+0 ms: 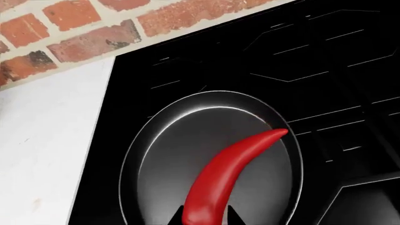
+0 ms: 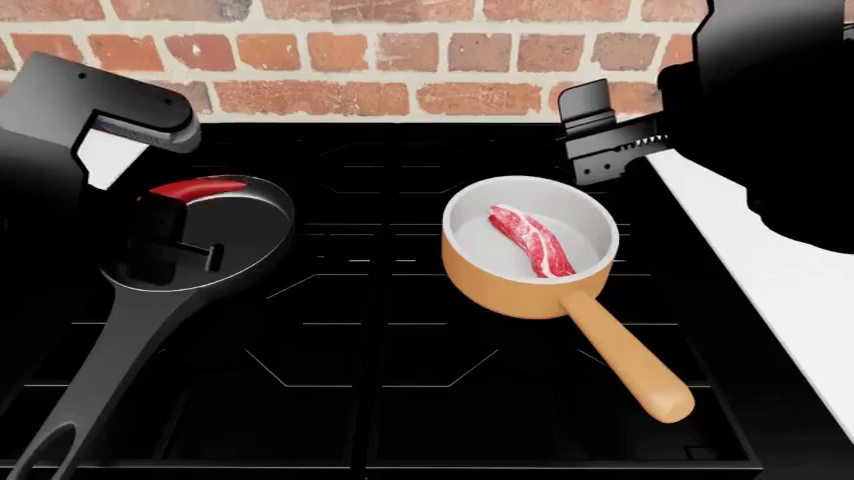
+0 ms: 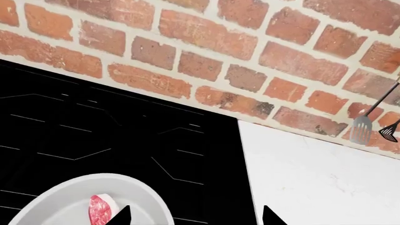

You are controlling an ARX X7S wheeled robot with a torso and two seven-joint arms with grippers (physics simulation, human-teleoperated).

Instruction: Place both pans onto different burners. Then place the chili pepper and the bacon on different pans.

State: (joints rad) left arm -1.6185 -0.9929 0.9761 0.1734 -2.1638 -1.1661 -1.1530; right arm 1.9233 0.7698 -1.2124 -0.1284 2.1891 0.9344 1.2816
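Your renders are sharp and evenly lit, no blur anywhere. The black stovetop (image 2: 400, 330) swallows detail; soft glare rings the frying pan's (image 1: 212, 140) rim, and the chili pepper (image 1: 231, 173) held above it shines.

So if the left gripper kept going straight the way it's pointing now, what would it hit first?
Most likely the shallow black frying pan. The left gripper holds the glossy red chili pepper pointing down over the pan's floor, so the pepper's tip would probably touch first, though the remaining height is unclear.

A kitchen: a black stovetop (image 2: 400, 330) set in a white stone table (image 3: 319, 173), red brick wall (image 3: 250, 51) hung with metal utensils (image 3: 362, 126).
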